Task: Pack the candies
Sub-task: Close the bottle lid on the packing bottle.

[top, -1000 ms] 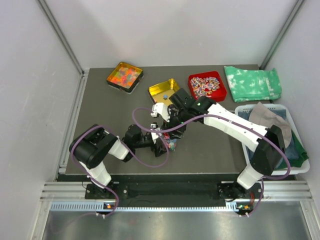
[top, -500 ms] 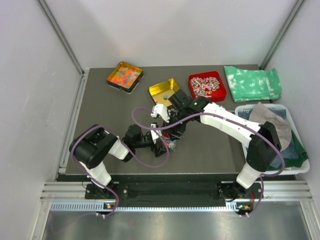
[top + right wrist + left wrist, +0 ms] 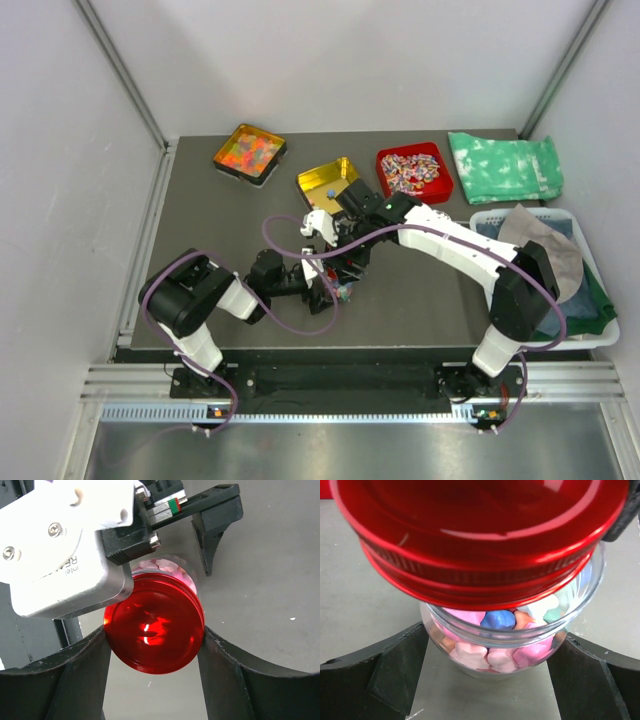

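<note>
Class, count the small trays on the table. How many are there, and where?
3, all along the far side: an orange tray at left, a yellow tray in the middle, a red tray on the right. More could be hidden from view.

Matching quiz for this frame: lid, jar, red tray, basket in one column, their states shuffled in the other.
1 lid
2 jar
3 red tray
4 basket

A holds cloths, far right
B gripped by right tool, tilted over the mouth
C wrapped sweets inside
D candies inside, between left tool fingers

Pairs: 1-B, 2-D, 3-C, 4-A
</note>
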Motion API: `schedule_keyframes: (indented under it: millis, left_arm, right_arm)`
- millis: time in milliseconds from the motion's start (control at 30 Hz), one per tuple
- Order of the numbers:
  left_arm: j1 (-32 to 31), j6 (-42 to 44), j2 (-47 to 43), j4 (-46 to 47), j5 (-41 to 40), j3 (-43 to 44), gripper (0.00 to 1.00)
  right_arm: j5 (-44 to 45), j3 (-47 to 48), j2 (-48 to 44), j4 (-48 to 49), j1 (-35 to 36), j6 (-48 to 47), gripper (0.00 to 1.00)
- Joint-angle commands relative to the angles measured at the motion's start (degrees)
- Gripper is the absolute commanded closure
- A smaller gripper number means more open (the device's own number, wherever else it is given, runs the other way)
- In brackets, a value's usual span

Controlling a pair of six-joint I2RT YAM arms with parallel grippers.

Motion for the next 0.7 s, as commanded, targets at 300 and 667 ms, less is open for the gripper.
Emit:
schedule_keyframes:
  millis: [300,667]
  left_arm:
    - [-0.21,0.79,0.4,1.57,1.13,1.13,0.02]
    - [-0.13,0.79,0.4,1.39,1.31,1.13,0.02]
  right_arm:
    - [-2.01,2.65,-0.49,-2.32,-0.01,-2.03,0.52]
    - [-4.04,3.27,0.57,-3.11,-0.97,-2.3,0.51]
